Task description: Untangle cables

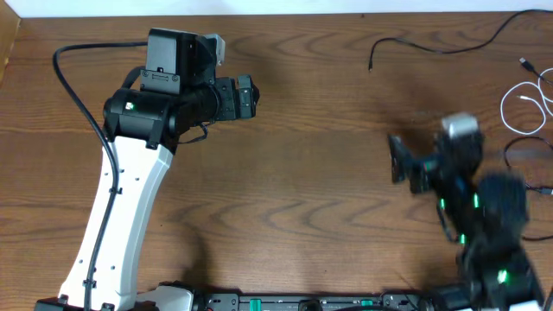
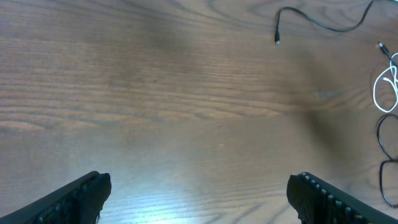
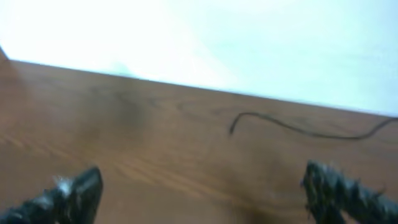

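Hovering over the table (image 1: 328, 216), left gripper (image 2: 199, 183) and right gripper (image 3: 202, 174) both gape empty. One black cable (image 3: 298, 127) lies ahead of the right gripper; the white cable (image 2: 385, 87) and second black cable (image 2: 387, 143) lie ahead-right of the left.

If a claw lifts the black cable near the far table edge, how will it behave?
The black cable lies in loose curves, so it probably droops limply. It is very thin, so likely light; a push may just bend it.

Overhead looks straight down on the whole table (image 1: 311, 173). Left wrist tilts down toward 2 o'clock. Right wrist, high and blurred, faces the 12 o'clock edge. All three catch the black cable (image 1: 415, 45).
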Tool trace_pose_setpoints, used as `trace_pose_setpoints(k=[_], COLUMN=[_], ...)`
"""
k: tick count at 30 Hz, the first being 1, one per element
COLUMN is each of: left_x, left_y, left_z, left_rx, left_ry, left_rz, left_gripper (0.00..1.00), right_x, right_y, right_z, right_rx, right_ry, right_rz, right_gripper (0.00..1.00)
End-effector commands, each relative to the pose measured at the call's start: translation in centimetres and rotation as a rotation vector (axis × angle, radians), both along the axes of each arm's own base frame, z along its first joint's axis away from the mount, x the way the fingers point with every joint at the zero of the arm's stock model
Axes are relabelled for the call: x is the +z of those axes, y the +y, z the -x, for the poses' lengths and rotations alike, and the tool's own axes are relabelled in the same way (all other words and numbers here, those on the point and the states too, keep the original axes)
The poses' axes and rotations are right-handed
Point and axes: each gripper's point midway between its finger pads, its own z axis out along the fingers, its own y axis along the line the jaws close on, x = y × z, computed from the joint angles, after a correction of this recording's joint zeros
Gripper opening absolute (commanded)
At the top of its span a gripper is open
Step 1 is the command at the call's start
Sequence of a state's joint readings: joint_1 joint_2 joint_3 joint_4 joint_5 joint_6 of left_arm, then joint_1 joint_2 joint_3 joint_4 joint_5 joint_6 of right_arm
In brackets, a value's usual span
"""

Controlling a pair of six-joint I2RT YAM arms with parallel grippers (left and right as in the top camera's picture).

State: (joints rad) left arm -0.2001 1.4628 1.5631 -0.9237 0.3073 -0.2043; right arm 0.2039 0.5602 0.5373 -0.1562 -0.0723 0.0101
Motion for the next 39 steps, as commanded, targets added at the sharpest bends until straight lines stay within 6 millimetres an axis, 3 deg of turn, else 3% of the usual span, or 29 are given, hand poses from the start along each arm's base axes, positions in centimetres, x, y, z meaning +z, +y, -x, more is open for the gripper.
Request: trace_pose_setpoints(k=[1, 7, 13, 18, 39], left_x=[0.2, 0.2, 0.2, 0.2, 0.2], left_y=[0.1, 0.1, 0.1, 0.1, 0.1], left_z=[-0.1, -0.1, -0.1, -0.1, -0.1], left_rx=[-0.009, -0.009, -0.009, -0.009, -0.009], left_ry=[-0.014, -0.014, -0.014, -0.014, -0.014], left_rz=[-0.021, -0.02, -0.02, -0.021, -0.02], left_gripper=[0.96, 0.96, 0.96, 0.96, 0.96], right_x=[-3.1, -6.0, -7.9, -10.7, -10.7], right_y=[-0.7, -1.3, -1.6, -1.9, -2.1], right_z=[1.6, 3.1, 3.4, 3.5, 3.5], right_rx=[0.002, -0.013, -0.017, -0.035, -0.045], right_ry=[-0.052, -0.123, -0.149, -0.122, -0.123], right_rz=[0.004, 0.001, 0.032, 0.04, 0.042], right_gripper=[0.99, 0.99, 0.99, 0.99, 0.99])
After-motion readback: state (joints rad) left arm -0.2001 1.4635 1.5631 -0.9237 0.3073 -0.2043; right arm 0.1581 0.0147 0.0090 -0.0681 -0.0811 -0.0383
